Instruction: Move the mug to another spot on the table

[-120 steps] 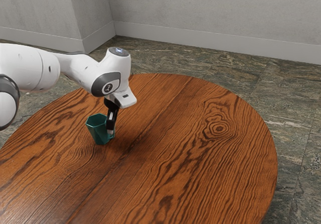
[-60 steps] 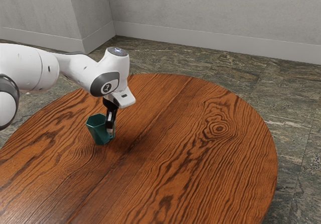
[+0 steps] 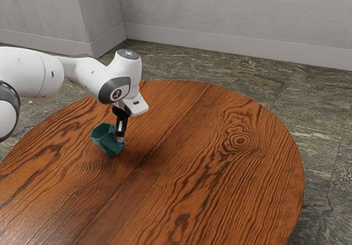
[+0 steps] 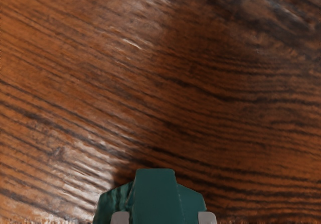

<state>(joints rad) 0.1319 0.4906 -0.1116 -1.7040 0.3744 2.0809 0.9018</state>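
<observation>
A dark green mug (image 3: 107,139) hangs tilted just above the round wooden table (image 3: 220,162), its mouth leaning toward the exterior view's left. My gripper (image 3: 119,137) is shut on the mug's handle on its right side, one finger on each side of it. In the wrist view the green mug (image 4: 153,196) sits right under my hand, with two pale fingertips (image 4: 119,217) at its sides and wood grain beyond it.
The table's wide wooden top stretches toward the exterior view's right and front. A stone-patterned floor (image 3: 308,96) surrounds it, with grey walls (image 3: 231,9) behind. My white arm (image 3: 66,74) reaches in from the exterior view's left.
The mug has tipped from upright to tilted and lifted slightly off the wood, while my hand rose a little and shifted left.
</observation>
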